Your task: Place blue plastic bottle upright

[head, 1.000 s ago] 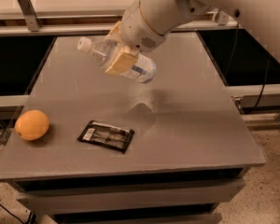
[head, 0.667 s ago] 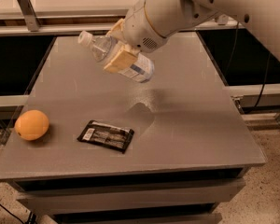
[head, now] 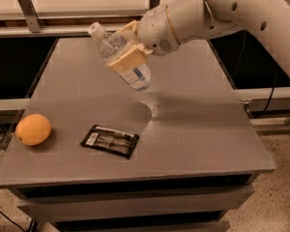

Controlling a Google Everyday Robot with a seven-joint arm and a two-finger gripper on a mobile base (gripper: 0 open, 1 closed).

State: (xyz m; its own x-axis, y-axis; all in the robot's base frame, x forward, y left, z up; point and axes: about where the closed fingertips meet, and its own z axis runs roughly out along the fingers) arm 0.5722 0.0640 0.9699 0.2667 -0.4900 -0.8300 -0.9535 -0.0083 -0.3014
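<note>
The blue plastic bottle (head: 135, 75) is a small clear bottle with a white cap at its upper left and a pale blue-and-white label. My gripper (head: 126, 48) is shut on its middle and holds it in the air above the grey table (head: 198, 129). The bottle is tilted, its cap pointing up and to the left and its base down and to the right. Its shadow falls on the table just below. The tan fingers (head: 128, 58) cover part of the bottle's body.
An orange (head: 33, 129) sits near the table's left front edge. A flat black packet (head: 110, 140) lies in front of the middle. My white arm (head: 241, 13) reaches in from the upper right. Metal rails run behind the table.
The gripper has turned the bottle more towards upright, and its base has swung lower towards the table. The orange and packet have not moved.
</note>
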